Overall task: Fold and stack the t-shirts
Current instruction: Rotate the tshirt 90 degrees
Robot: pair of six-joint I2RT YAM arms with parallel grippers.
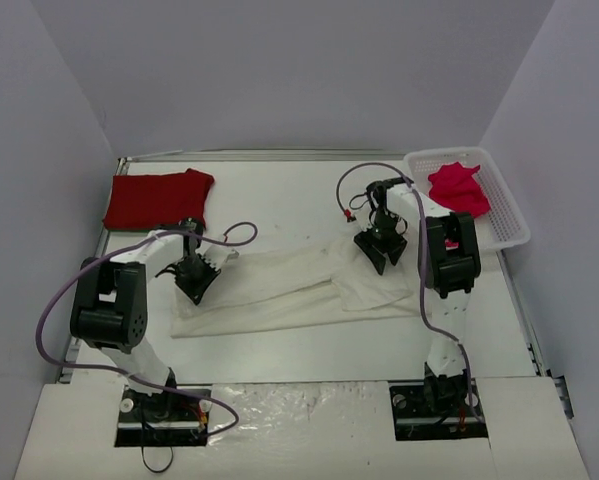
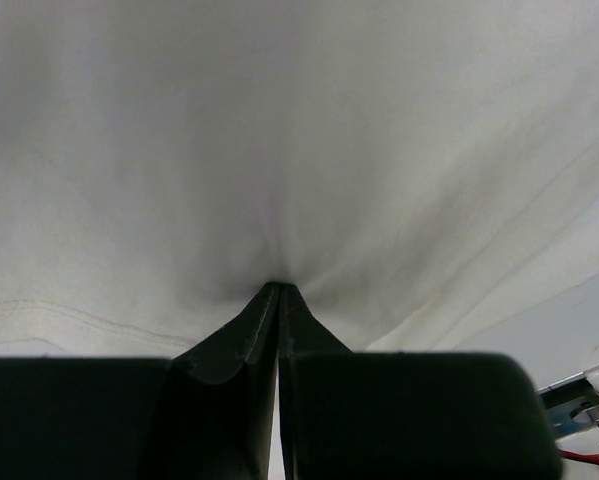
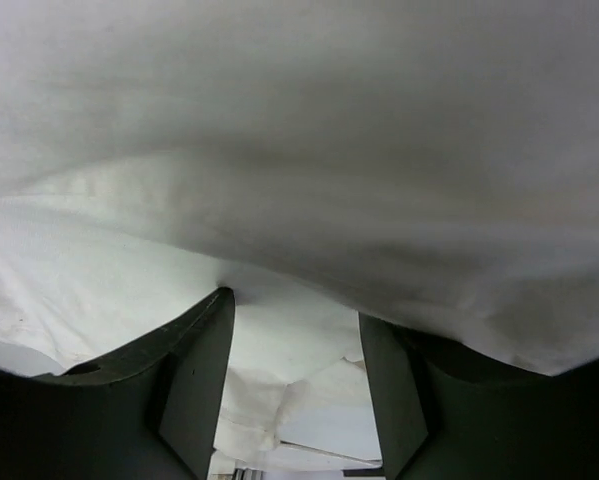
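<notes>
The left arm (image 1: 109, 300) and right arm (image 1: 449, 250) pair boxy black joints with white link segments. A purplish-grey cable (image 1: 41, 335) loops along each, and the fingers (image 2: 229, 390) are matte black wedges.

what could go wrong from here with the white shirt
1. The left gripper pinches the cream-white shirt while the right gripper stands open: pulling one-sided may drag the shirt askew.
2. Cloth lies under the right gripper, so it may snag as that arm lifts.
3. The shirt looks rumpled near the right gripper, so the fold may come out uneven.
</notes>
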